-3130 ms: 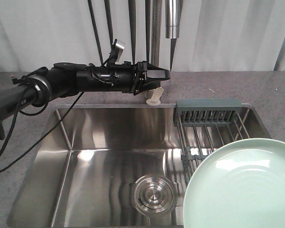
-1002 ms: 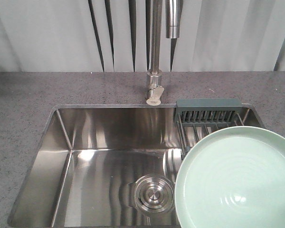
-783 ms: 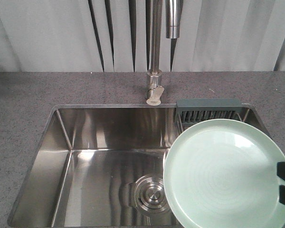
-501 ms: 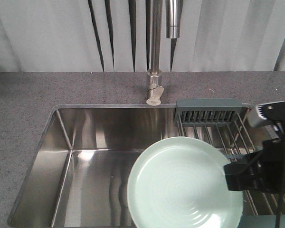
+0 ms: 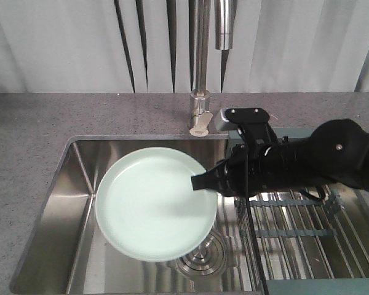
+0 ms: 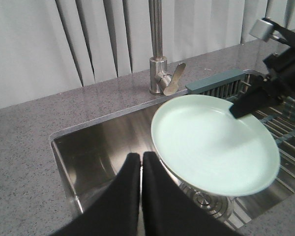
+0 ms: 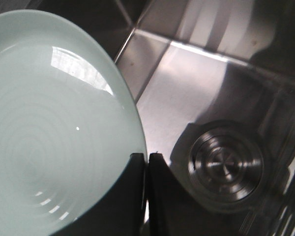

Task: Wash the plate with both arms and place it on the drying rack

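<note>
The pale mint-green plate (image 5: 154, 203) hangs tilted above the left half of the sink, well clear of the basin floor. My right gripper (image 5: 202, 182) reaches in from the right and is shut on the plate's right rim. The right wrist view shows its two fingers (image 7: 146, 156) clamped on the plate's (image 7: 54, 137) edge. My left gripper (image 6: 141, 156) is shut with nothing in it, raised well above the counter. The left arm does not show in the front view. The drying rack (image 5: 307, 233) spans the sink's right side, below the right arm.
A steel faucet (image 5: 201, 74) with a lever handle stands behind the sink (image 5: 80, 184). The round drain (image 5: 203, 255) lies under the plate's near edge. The rack's slotted end piece (image 6: 214, 83) sits at the back right. Grey speckled counter surrounds the basin.
The plate has travelled left from above the drying rack to over the sink basin, carried by my right arm, which has come into view. The left arm left the faucet earlier.
</note>
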### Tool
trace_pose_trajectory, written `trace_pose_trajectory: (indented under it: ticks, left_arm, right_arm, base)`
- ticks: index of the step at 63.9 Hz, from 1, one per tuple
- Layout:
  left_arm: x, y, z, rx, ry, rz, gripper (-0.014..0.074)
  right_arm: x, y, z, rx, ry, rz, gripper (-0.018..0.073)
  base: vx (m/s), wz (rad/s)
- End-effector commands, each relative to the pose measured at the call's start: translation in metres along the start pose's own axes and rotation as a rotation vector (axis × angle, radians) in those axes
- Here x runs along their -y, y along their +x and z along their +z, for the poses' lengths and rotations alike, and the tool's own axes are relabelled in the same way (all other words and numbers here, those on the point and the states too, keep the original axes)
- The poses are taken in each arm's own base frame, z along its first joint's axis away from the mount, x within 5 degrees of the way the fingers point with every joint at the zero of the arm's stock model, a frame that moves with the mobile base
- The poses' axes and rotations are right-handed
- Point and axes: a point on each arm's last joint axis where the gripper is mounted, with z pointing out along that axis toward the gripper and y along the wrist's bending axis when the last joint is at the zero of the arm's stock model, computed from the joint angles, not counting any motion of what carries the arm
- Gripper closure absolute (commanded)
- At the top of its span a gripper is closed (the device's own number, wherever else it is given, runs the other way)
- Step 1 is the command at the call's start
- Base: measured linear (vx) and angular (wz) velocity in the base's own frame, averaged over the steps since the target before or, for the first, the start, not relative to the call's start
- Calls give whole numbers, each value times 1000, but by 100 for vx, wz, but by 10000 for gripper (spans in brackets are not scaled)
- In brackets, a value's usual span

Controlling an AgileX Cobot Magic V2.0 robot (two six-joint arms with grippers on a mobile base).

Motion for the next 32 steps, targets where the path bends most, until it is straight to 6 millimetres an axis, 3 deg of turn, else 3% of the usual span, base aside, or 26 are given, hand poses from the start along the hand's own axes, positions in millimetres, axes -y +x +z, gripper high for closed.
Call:
trace_pose_trajectory:
  ticks: [1,8,17,24,32]
  left_arm:
    - [-2,-11,-1,68,-19,-25,603]
    - [-3,-10,-1,57,-29,-8,603]
    - [-2,-8,-1,27,-25,6,603]
    - [-1,-6,-1,12,-14,6,603]
    - [-1,-6,-1,4,-8,6,603]
  right_arm:
    - [15,-36,-18,147,64,16,561]
    - [51,-37,-38,118,150,68,561]
    - [74,-10,-66,-22,217,83,561]
    - [58,21,-82,-38,189,92,561]
    - [20,44,-75,-10,79,78,561]
  base:
    - [0,0]
    - [0,0]
    - [0,0]
    - [0,0]
    - [0,0]
